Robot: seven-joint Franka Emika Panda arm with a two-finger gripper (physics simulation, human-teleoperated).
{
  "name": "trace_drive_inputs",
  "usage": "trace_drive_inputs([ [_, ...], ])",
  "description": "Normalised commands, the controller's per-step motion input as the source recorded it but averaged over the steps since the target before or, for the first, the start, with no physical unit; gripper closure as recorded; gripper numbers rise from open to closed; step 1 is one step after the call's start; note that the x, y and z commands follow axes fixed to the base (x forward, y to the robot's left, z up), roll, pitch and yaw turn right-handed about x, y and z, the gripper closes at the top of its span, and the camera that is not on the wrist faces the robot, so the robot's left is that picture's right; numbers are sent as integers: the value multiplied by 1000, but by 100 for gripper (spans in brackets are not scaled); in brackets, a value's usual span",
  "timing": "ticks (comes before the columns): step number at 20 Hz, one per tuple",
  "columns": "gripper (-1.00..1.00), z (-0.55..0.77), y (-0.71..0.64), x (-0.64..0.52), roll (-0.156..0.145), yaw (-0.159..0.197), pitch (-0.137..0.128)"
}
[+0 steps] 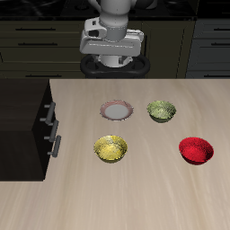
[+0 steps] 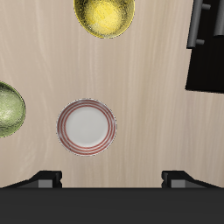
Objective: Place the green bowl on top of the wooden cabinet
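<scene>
A robot arm's pincer [image 1: 114,61] hangs high above the back of the counter [image 1: 144,202], its fingers [image 2: 48,179] spread wide apart and holding nothing, a stance that suggests the reach for its target has not yet begun. The green bowl [image 1: 162,110] sits upright toward the back of the counter, just beside a small pink-rimmed plate [image 1: 117,110] that lies almost directly beneath the pincer. Nearer the front edge rest a yellow bowl [image 1: 110,148] and a red bowl [image 1: 196,150], well apart from each other. The wooden cabinet [image 1: 25,121], dark and flat-topped with silver drawer handles [image 1: 49,113], stands at the counter's side, its top bare and apparently ready to take the bowl.
</scene>
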Motion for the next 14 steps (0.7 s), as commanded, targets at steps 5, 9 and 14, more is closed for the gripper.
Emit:
trace_drive_inputs([
  [5, -100, -115, 141, -44, 52, -2, 28],
  [9, -100, -117, 63, -33, 9, -18, 18],
  [14, -100, -10, 34, -10, 10, 11, 6],
])
